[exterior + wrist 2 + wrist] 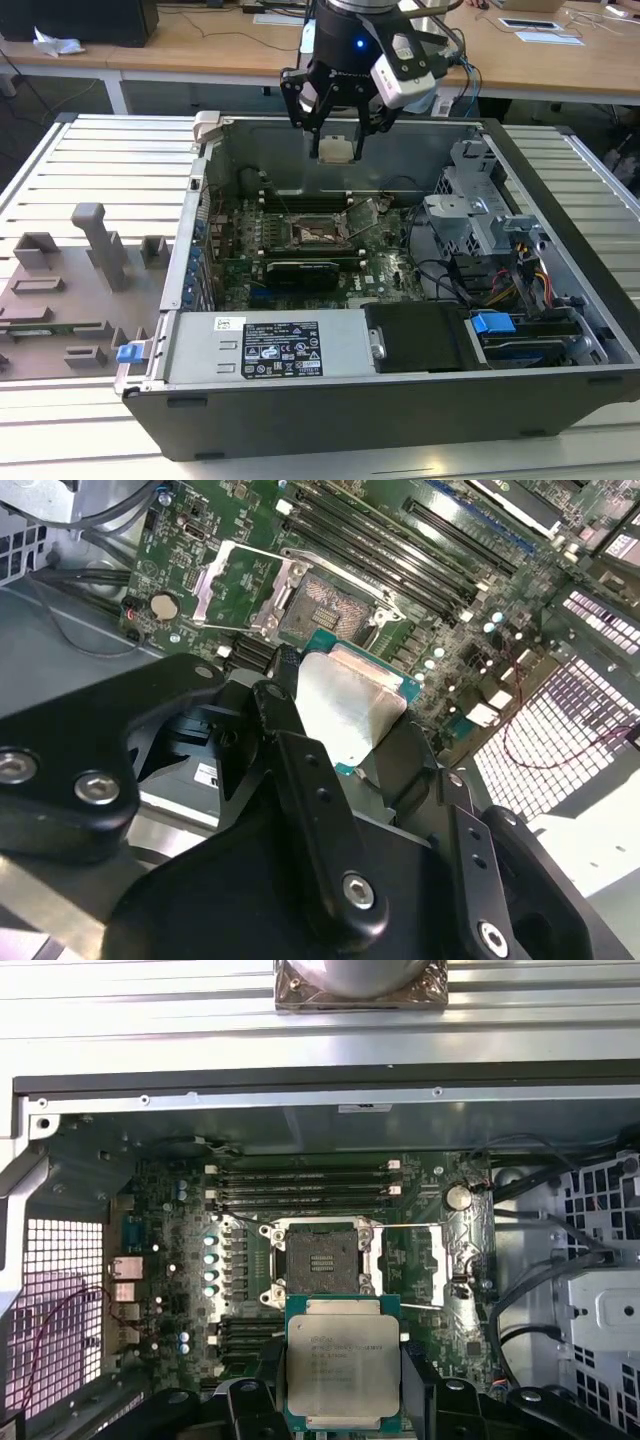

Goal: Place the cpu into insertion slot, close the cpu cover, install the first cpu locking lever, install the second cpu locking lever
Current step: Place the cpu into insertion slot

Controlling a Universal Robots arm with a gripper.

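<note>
**Legend.** No text can be read. Exterior view: a black-and-white printed label [268, 349] lies on the grey power-supply housing [345, 345], at 6 o'clock from the open socket [318, 234]. Its characters and symbols are too small to read. First wrist view: faint printed lines cross the lid of the cpu [344, 1360], also unreadable.

A pale slatted surface [110, 165] carries an open computer case [420, 405] lying on its side. Just beside it, at the exterior view's left, rests a grey moulded tray [60, 300].
</note>
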